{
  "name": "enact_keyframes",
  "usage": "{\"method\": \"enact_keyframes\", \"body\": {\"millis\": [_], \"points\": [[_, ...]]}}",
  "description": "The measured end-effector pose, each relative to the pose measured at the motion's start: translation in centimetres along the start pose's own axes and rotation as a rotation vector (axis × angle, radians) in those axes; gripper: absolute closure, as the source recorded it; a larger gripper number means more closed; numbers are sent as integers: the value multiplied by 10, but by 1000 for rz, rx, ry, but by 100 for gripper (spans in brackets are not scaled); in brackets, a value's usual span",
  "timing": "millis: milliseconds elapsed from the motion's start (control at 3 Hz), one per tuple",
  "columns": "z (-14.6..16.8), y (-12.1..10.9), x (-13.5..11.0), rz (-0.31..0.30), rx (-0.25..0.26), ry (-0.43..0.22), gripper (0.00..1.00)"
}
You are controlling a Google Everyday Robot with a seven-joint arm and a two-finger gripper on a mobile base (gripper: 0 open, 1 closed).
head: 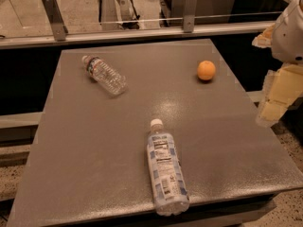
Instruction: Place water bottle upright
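Observation:
The water bottle (105,74) is a small clear ribbed bottle with a white cap and a dark label band. It lies on its side at the far left of the grey table (94,141), cap pointing to the far left corner. My gripper (273,105) hangs off the table's right edge, pale yellow under the white arm (289,30). It is far from the water bottle and holds nothing that I can see.
A larger smooth bottle (165,171) with a white-and-blue label lies on its side near the front edge, cap pointing away. An orange (206,70) sits at the far right. A glass railing with metal posts (53,15) runs behind the table.

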State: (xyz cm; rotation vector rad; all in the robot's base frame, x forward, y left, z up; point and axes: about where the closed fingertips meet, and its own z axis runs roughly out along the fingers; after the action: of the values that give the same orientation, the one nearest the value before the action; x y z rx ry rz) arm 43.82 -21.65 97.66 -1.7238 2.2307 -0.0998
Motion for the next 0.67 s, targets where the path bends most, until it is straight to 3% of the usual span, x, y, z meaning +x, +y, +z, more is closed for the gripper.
{"method": "enact_keyframes", "body": {"millis": [333,667], "points": [[0,0,0,0,0,0,0],[13,-13,-31,-15,-7,-39,0]]}}
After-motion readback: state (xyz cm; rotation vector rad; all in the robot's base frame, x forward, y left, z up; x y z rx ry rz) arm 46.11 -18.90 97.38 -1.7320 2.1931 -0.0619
